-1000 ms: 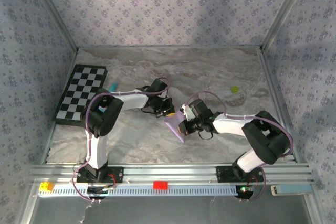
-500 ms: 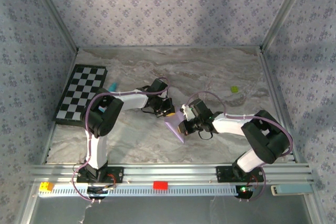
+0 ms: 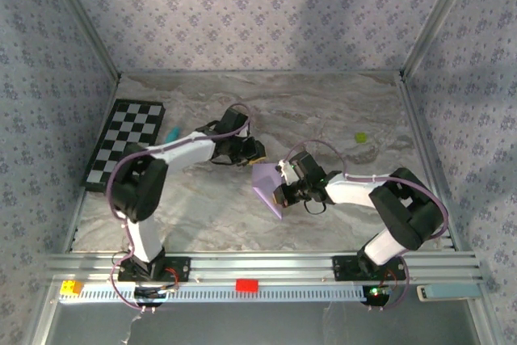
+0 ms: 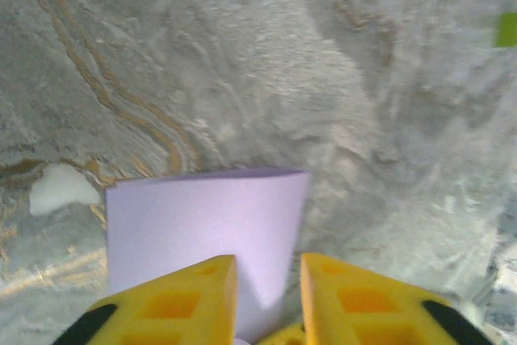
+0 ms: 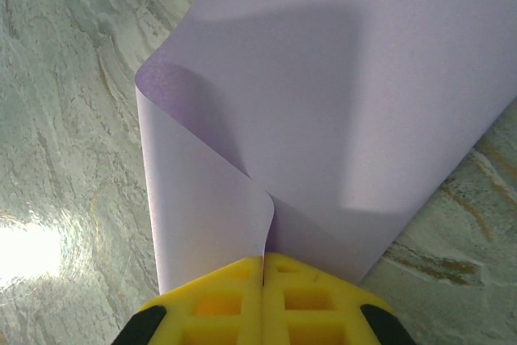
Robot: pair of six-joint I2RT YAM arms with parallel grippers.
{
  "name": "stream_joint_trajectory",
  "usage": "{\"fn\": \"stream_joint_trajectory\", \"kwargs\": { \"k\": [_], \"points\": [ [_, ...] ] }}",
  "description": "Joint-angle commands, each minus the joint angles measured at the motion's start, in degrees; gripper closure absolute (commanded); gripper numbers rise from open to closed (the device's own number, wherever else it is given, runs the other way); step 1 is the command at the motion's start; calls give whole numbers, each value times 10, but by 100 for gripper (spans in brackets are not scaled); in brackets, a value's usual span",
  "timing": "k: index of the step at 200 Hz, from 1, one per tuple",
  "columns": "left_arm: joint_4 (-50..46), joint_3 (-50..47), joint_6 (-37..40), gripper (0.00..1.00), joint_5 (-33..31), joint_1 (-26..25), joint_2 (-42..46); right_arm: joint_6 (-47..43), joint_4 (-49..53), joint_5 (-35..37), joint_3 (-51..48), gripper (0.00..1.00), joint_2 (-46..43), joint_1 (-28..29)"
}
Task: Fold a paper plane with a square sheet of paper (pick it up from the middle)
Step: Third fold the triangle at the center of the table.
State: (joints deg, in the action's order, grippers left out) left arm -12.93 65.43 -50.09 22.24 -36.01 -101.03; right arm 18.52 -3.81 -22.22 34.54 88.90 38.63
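The square sheet of paper (image 3: 266,187), pale lilac and bent over into a loose fold, lies on the marble table near the middle. My right gripper (image 3: 283,188) is shut on its edge; in the right wrist view the yellow fingertips (image 5: 263,260) press together on two layers of the paper (image 5: 339,78), which curls away from them. My left gripper (image 3: 252,151) sits just behind and left of the sheet. Its jaws (image 4: 268,280) stand apart with a clear gap, and a corner of the paper (image 4: 202,216) shows between them, untouched.
A black-and-white checkerboard (image 3: 125,143) lies at the left wall with a teal pen (image 3: 173,132) beside it. A small green piece (image 3: 361,137) lies at the back right, also seen from the left wrist (image 4: 506,30). Red (image 3: 246,284) and yellow (image 3: 71,287) bricks sit on the front rail.
My left gripper has opened off the paper and drawn back and to the left. The right gripper keeps its hold and has barely moved.
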Motion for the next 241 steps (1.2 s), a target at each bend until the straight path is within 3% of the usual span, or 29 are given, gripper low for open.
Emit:
{"fn": "stream_joint_trajectory", "kwargs": {
  "k": [1,30,81,241],
  "points": [
    [60,-75,-36,81,8,-3,55,9,9,24,8,100,13,-2],
    [185,-180,-101,94,40,-16,102,11,8,26,7,100,14,-5],
    [371,-287,-190,100,35,-77,108,14,11,31,5,100,12,-5],
    [383,-306,-193,100,-3,-102,33,16,10,31,2,100,11,-5]
  ]
}}
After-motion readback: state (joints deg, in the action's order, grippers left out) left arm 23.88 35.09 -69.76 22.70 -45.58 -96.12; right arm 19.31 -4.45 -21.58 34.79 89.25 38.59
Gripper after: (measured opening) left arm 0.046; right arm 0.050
